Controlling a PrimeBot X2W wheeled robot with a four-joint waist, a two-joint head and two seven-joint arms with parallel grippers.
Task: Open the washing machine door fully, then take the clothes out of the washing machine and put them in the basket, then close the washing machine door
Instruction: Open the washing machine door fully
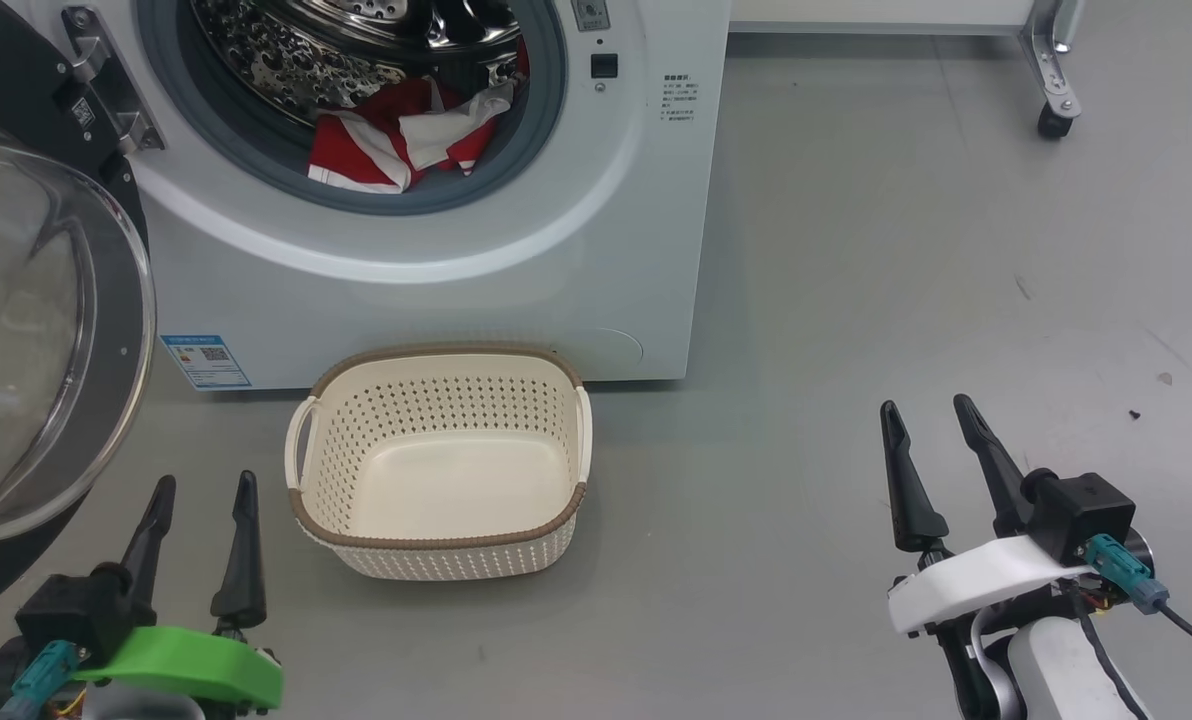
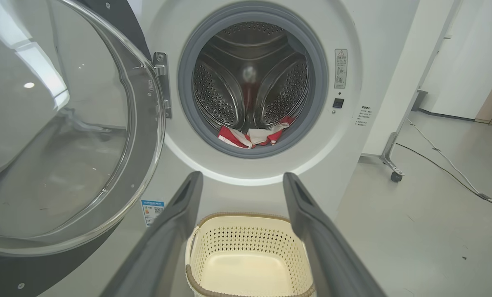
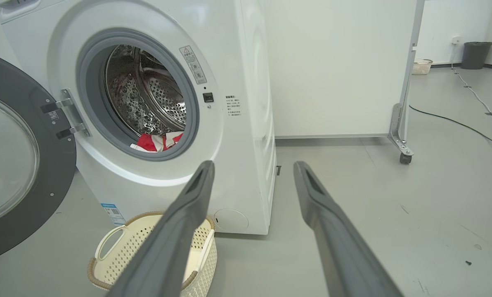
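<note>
Washing machine door, frame left, swung fully open; clothes heaped inside the washing machine, upper centre, not yet removed; basket, centre, empty; left claw and right claw, lower corners, fingers apart, holding nothing; unloading and door closing outstanding.

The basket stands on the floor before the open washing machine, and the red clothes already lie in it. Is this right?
Not quite. The basket does stand before the open washing machine, but it is empty; the red clothes lie in the drum, as the head view shows.
</note>
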